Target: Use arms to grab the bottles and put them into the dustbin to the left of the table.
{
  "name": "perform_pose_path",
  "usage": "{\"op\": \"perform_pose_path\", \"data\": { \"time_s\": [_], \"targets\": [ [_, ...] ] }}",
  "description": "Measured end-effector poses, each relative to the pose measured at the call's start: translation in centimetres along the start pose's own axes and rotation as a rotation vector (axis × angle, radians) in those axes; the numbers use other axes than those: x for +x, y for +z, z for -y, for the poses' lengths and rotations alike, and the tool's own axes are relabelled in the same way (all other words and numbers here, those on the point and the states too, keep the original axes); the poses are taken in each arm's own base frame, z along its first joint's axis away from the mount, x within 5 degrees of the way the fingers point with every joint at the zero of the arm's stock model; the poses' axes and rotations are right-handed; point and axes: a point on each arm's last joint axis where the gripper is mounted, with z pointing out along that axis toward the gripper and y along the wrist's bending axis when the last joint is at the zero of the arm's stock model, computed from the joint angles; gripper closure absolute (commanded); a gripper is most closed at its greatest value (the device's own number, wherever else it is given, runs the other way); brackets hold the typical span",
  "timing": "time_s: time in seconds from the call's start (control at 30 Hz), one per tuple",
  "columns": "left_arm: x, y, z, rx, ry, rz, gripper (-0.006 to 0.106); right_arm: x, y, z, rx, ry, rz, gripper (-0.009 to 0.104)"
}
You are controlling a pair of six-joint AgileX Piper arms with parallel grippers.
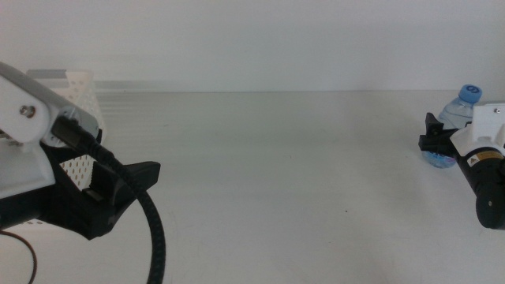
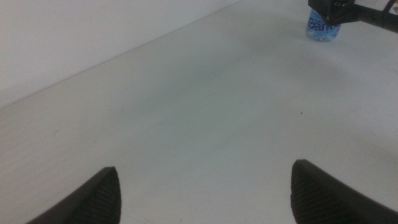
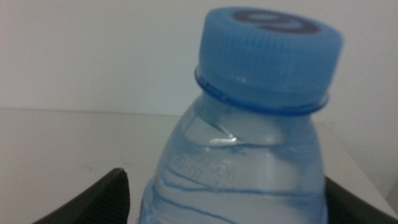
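A small clear water bottle (image 1: 460, 109) with a blue cap stands upright at the table's (image 1: 268, 173) far right. My right gripper (image 1: 436, 143) is low around its body, open, with one jaw on each side; in the right wrist view the bottle (image 3: 249, 149) fills the gap between the jaws. Whether the jaws touch it is unclear. My left gripper (image 1: 130, 185) hangs open and empty over the table's left side, in front of the white perforated dustbin (image 1: 75, 85). The left wrist view shows the bottle (image 2: 322, 29) far off, under the right arm's dark jaws.
The left arm's thick black cable (image 1: 154, 229) loops down at the front left. A pale wall runs along the back edge of the table. Bare white tabletop lies between the two arms.
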Motion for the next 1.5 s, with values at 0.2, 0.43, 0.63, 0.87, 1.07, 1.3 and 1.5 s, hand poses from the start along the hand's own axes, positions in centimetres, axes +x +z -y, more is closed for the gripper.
{"op": "perform_pose_path", "data": {
  "time_s": [0.2,0.43,0.63,0.87,1.07,1.3,1.5],
  "targets": [
    [0.0,0.0,0.0,0.0,0.0,0.0,0.01,0.8,0.9,-0.1,-0.003,-0.003,-0.013,0.02],
    [0.0,0.0,0.0,0.0,0.0,0.0,0.01,0.9,0.9,-0.2,-0.009,0.019,-0.023,0.095],
    [0.0,0.0,0.0,0.0,0.0,0.0,0.01,0.6,0.8,-0.9,-0.089,0.012,-0.023,0.095],
    [0.0,0.0,0.0,0.0,0.0,0.0,0.01,-1.1,0.0,-3.2,-0.267,-0.004,-0.065,0.095],
    [0.0,0.0,0.0,0.0,0.0,0.0,0.01,-4.7,-0.6,-8.0,-0.486,-0.094,-0.03,0.095],
    [0.0,0.0,0.0,0.0,0.0,0.0,0.01,-7.8,-1.0,-15.0,-0.737,-0.14,0.02,0.095],
    [0.0,0.0,0.0,0.0,0.0,0.0,0.01,-8.7,-0.4,-21.0,-0.849,-0.187,0.054,0.095]
  ]
}}
